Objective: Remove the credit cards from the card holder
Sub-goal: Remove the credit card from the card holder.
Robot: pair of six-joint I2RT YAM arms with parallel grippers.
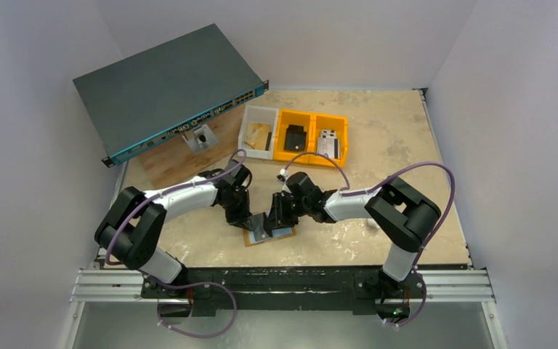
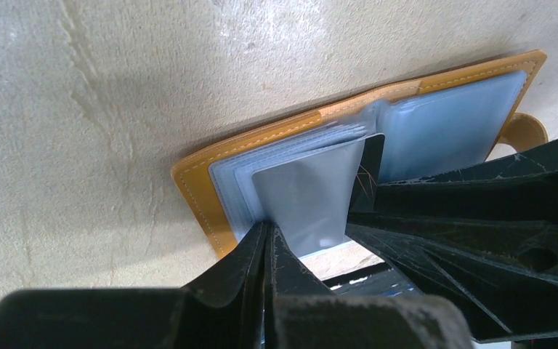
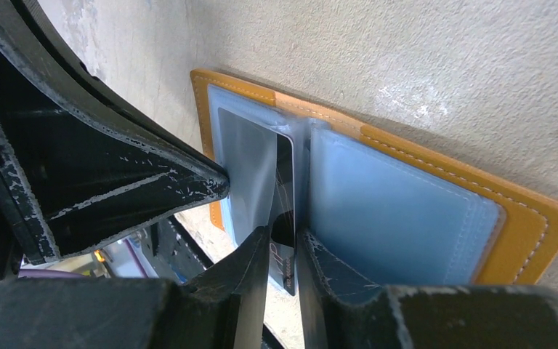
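Observation:
The card holder [image 1: 251, 238] lies open on the table, tan-orange outside [image 2: 196, 185] and pale blue-grey inside [image 3: 399, 211]. My left gripper [image 2: 269, 231] is shut on a clear plastic sleeve [image 2: 309, 193] and holds it lifted off the holder's left half. A dark credit card [image 3: 285, 185] marked "VIP" sticks out of the sleeves near the fold. My right gripper [image 3: 283, 240] stands with one finger on each side of this card, with a narrow gap still showing between them. In the top view both grippers, left [image 1: 256, 222] and right [image 1: 280, 218], meet over the holder.
A grey network switch [image 1: 167, 87] sits raised at the back left over a wooden board [image 1: 171, 167]. A white bin [image 1: 259, 131] and two orange bins [image 1: 312, 137] holding small parts stand behind the grippers. White walls close in both sides.

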